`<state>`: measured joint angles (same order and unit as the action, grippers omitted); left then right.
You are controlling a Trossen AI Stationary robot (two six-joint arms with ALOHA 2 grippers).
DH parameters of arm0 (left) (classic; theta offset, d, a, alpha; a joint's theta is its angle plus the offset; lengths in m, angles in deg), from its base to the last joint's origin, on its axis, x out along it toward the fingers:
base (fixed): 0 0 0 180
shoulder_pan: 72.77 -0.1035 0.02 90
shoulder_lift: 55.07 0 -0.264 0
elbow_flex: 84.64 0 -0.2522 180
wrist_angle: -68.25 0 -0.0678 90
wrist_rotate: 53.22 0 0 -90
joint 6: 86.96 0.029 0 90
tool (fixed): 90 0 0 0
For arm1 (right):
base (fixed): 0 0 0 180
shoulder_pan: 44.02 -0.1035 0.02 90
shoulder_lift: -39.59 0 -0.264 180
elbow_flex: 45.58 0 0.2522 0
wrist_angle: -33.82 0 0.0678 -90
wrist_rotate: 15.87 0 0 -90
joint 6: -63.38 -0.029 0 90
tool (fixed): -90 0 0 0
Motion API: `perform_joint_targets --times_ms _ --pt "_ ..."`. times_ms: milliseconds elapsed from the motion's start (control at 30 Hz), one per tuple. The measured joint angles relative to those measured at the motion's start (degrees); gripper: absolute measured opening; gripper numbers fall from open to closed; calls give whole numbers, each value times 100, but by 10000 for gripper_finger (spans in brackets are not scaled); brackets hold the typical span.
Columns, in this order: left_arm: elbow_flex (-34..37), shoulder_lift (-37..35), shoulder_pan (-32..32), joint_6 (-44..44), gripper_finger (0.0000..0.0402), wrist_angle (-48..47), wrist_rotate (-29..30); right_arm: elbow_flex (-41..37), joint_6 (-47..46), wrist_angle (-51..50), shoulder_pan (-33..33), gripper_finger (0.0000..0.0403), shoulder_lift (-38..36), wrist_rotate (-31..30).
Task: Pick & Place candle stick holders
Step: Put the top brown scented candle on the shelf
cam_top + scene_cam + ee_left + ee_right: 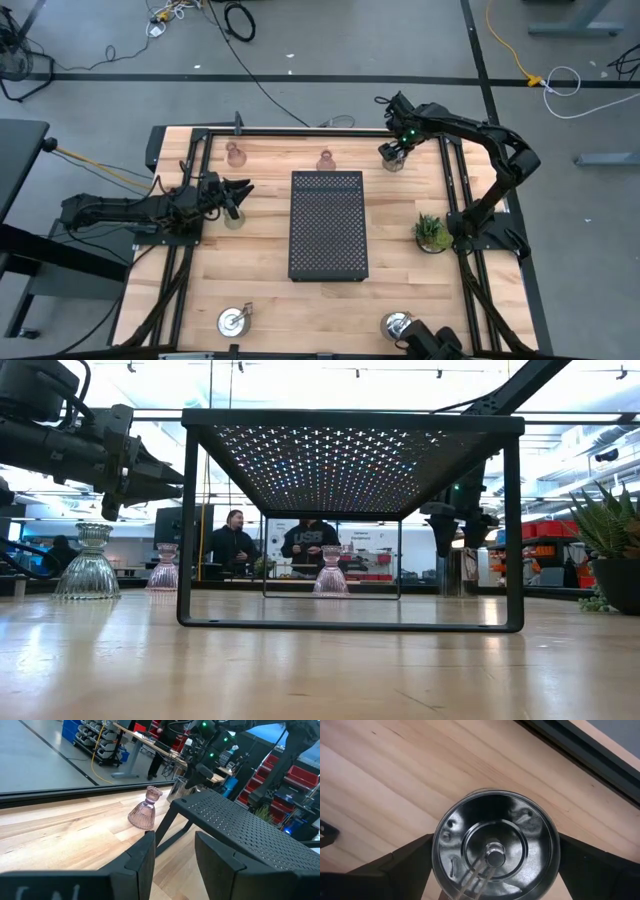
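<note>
The right gripper (pixel 492 865) hangs fingers apart over the silver candle stick holder (pixel 495 842) at the table's (pixel 400 250) far right; polished metal, rigid, slippery; grip the rim squarely.

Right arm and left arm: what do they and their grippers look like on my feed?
Both arms are dark, jointed segments. The right arm shows a small green light near its gripper. The left arm ends in a black gripper with flat, angular matte fingers.

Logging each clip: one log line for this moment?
left gripper: part open, idle by tray | right gripper: open around silver holder, far right of table
</note>
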<state>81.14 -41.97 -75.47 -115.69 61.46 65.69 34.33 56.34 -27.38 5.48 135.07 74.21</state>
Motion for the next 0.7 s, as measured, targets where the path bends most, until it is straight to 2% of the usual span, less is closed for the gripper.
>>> perform_joint_targets --times_ms 367,600,700 --pt "-1 2 -1 -17 142 0 0 7 -202 -77 -54 340 -6 -202" --pt "0 0 -2 -15 142 0 0 7 -196 -86 -124 338 -6 -255" --pt "-2 0 -2 -15 142 0 0 6 -150 -57 -142 356 -6 -347"
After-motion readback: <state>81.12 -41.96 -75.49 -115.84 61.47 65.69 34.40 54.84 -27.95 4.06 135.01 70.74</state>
